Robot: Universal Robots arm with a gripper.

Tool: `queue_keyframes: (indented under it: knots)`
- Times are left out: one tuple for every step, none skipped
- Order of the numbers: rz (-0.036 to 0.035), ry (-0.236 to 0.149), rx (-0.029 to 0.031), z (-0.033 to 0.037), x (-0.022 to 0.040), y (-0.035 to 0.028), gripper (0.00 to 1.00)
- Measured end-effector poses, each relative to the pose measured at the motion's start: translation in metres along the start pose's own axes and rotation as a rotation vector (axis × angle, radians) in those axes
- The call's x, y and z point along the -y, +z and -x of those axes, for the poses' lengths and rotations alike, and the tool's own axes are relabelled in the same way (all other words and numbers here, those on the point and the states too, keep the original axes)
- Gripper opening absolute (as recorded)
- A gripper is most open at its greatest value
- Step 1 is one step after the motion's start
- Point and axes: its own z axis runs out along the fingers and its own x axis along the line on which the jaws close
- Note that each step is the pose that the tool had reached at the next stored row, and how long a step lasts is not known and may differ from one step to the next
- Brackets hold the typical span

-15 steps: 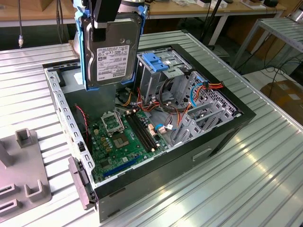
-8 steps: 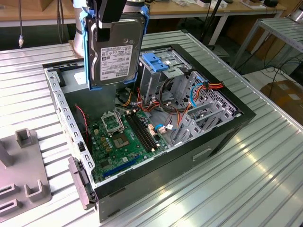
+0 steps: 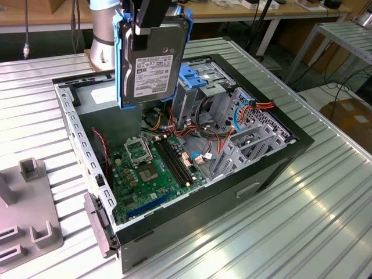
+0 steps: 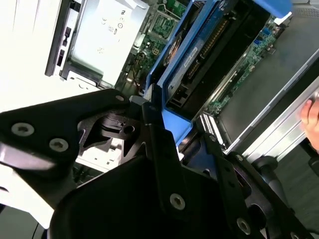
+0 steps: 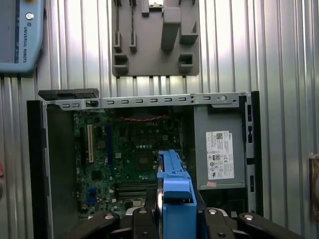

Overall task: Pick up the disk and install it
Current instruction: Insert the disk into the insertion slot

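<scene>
The disk [image 3: 152, 61] hangs upright above the open computer case [image 3: 273, 168]. It is a grey-silver drive with a white label, framed by a bright blue bracket. My gripper [image 3: 152, 14] is shut on its top edge. The disk is over the back part of the case, beside the metal drive cage [image 3: 200, 87] with its blue clip. In the second wrist view the black fingers [image 4: 154, 144] clamp the blue bracket, and the disk [image 4: 199, 55] runs away from them. The first wrist view looks down the blue bracket's edge [image 5: 174, 189] to the motherboard [image 5: 129, 154].
The case lies on a ribbed metal table [image 3: 325, 215]. Inside are the green motherboard [image 3: 151, 168], bundled cables [image 3: 203, 131] and a grey power-supply box [image 5: 219, 149] with a white sticker. A grey fixture [image 3: 29, 215] sits at the exterior view's left. A hand [image 4: 311, 117] shows beside the case.
</scene>
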Motion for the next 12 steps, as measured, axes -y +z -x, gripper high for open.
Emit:
queue_keyframes:
  knots:
    - [0.0001,0.0,-0.0001,-0.0011,0.0007,0.0001,0.37]
    - [0.0001,0.0,-0.0001,-0.0031,0.0013,0.0003,0.37]
    - [0.0001,0.0,-0.0001,-0.0046,0.0017,0.0003,0.37]
    - [0.0001,0.0,-0.0001,-0.0073,0.0024,0.0004,0.37]
    - [0.0001,0.0,-0.0001,-0.0101,0.003,0.0005,0.37]
    - [0.0,0.0,0.0,-0.0127,0.0036,0.0006,0.37]
    - [0.0,0.0,0.0,-0.0153,0.0041,0.0006,0.37]
    - [0.0,0.0,0.0,-0.0166,0.0043,0.0007,0.37]
    - [0.0,0.0,0.0,-0.0183,0.0047,0.0007,0.37]
    - [0.0001,0.0,-0.0001,-0.0198,0.005,0.0007,0.37]
    - [0.0001,0.0,-0.0002,-0.0215,0.0054,0.0007,0.37]
    - [0.0001,0.0,-0.0002,-0.0237,0.0059,0.0008,0.37]
